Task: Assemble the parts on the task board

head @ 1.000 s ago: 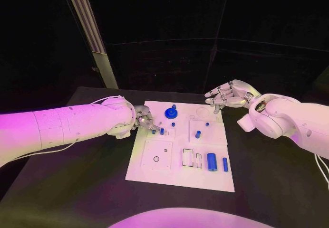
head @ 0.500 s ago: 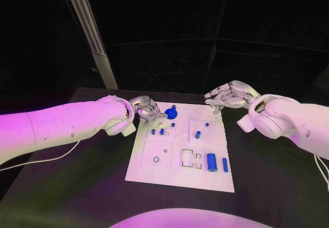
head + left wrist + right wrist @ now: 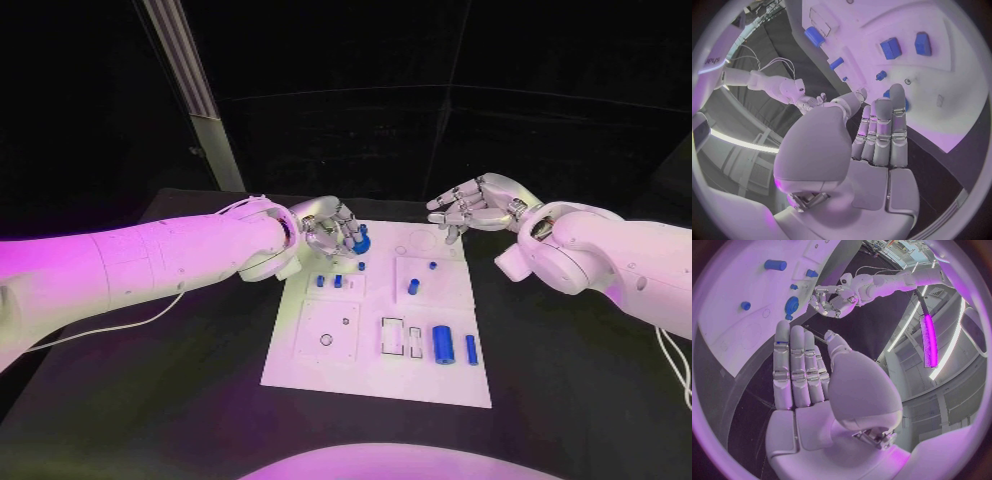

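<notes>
The step in hand looks like a reach for the round blue part (image 3: 359, 238) standing at the far end of the task board (image 3: 325, 375). The left hand (image 3: 329, 227) hovers just beside that part, on its left, fingers bent and together, holding nothing; whether a fingertip touches the part I cannot tell. The next move likely calls for the fingers to close around the part. The right hand (image 3: 476, 204) hangs off the board's far right corner, fingers loosely apart, empty. 2 long blue parts (image 3: 456, 345) lie near the board's near-right end.
</notes>
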Controlling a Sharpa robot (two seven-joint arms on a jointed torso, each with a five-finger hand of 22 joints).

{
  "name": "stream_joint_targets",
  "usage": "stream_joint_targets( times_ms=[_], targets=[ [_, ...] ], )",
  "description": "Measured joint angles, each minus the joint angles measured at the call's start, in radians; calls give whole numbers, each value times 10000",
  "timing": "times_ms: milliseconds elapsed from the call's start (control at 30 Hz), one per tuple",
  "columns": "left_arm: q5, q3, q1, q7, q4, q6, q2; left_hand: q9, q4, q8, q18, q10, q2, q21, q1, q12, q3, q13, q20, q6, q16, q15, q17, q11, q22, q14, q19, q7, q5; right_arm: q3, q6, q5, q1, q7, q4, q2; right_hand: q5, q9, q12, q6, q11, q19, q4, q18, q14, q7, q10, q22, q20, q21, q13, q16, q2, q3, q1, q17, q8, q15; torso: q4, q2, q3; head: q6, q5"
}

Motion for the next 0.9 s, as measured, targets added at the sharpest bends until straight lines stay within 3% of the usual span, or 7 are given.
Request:
stream_joint_targets(
  times_ms=[67, 167, 300, 433, 567, 633, 900],
  targets=[
    [-642, 0, 0, 221, -151, 42, 179, -267, -147, -319, 1, 194, 0, 90, 0, -483, -99, -402, -47, 236, 212, -28, 138, -16, 61, 281, 138, -40, 0, 0, -2, 0, -2, 1, 0, 2, 0, 0, 0, 0, 0, 0, 0, 0, 0, 0, 0, -1, 0, 0, 0, 0, 0, 0, 0, 0, 0, 0, -4, 1, 0, 14, -24],
    [-1444, 0, 0, 415, -369, 98, 399, -574, -280, -709, 1, 370, -87, 319, -87, -1045, -240, -853, -50, 508, 1157, -43, 1071, -48, 160, 1178, 590, -68, 0, 0, -3, 0, -3, 3, 2, 6, 0, 0, 0, 0, 36, 0, 0, 0, 0, 0, -36, -1, 0, 0, -1, 0, 0, 0, 0, -1, 0, 0, -4, 4, 1, 29, -40],
    [-2470, 0, -2, 531, -625, 234, 699, -852, -334, -1091, 1, 512, -33, 711, -151, -1535, -434, -1234, -86, 682, 2371, -67, 2431, -48, 402, 2134, 1209, -68, 0, 0, -6, 0, -3, 7, 8, 18, 0, 0, 0, 0, 37, 0, 0, -1, 0, 0, -37, -1, 0, 0, -1, 0, 0, 0, 0, -1, 0, 0, -4, 7, 3, 47, -56],
    [-3332, 3, -11, 521, -832, 491, 978, -1090, -392, -1430, -1, 567, 1, 1869, -266, -1945, -679, -1549, -156, 900, 3186, -143, 3402, -101, 1620, 2731, 2097, -135, 0, 0, -8, 0, -4, 9, 14, 24, 0, 0, 0, 0, 37, 0, 0, 0, 0, 0, -37, -2, 0, 0, -1, 0, 0, 0, 0, -1, 0, 0, -4, 10, 3, 51, -65],
    [-3943, 5, -31, 448, -991, 764, 1199, -1198, -390, -1543, -2, 655, 52, 2368, -317, -2099, -760, -1689, -236, 1026, 3332, -177, 3567, -122, 2176, 2827, 2425, -158, 0, 0, -10, 0, -4, 10, 21, 26, 0, 0, 0, 0, 37, 0, 0, 0, 0, 0, -37, -1, 0, 0, -1, 0, 0, 0, 0, -1, 0, 0, -4, 11, 2, 41, -76],
    [-4167, 5, -41, 390, -1080, 884, 1297, -1229, -390, -1610, -160, 724, 52, 2502, -317, -2174, -761, -1720, -229, 1094, 3332, -177, 3581, -121, 2338, 2826, 2517, -159, 0, 0, -11, 0, -4, 10, 25, 26, 0, -1, 0, 0, 37, 0, 0, 0, 0, 0, -36, -2, 0, 0, -1, 0, 0, 0, 0, -2, 0, 0, -4, 11, 1, 41, -79],
    [-4618, 7, -88, 159, -1371, 1154, 1576, -1302, -421, -1687, -159, 980, 227, 2887, -253, -2321, -728, -1761, -244, 1334, 3341, -177, 3518, -127, 2817, 2826, 2756, -178, 0, 0, -13, 0, -4, 11, 28, 37, 0, 8, 0, 0, 37, 0, 0, 0, 0, 0, -36, -3, 0, 0, 8, 0, 0, 0, 0, -3, 0, 0, 9, 5, 0, 18, -87]
  ],
)
